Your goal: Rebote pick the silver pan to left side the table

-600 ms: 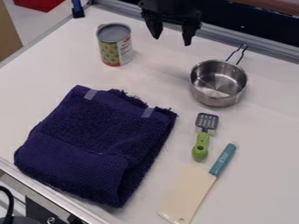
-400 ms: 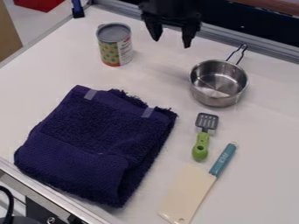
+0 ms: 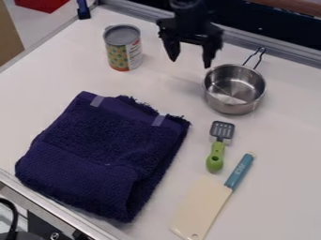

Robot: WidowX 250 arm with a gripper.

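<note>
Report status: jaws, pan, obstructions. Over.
Gripper empty, jaws open. Silver pan upright on table, ungrasped. Spatula near pan, not between pan and gripper.

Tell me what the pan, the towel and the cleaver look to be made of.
Round silver metal pan: probably stainless steel, smooth and shiny, judging by the bright reflections inside the bowl.
Folded dark purple cloth towel: looks like terry, perhaps cotton, matte, with a looped pile and frayed edge.
Cream-bladed cleaver with a teal handle: likely plastic, since the blade lacks metallic glare.

A robotics lab, by the look: metal-edged white table [image 3: 285, 136], black robot arm [image 3: 188, 15] above
</note>
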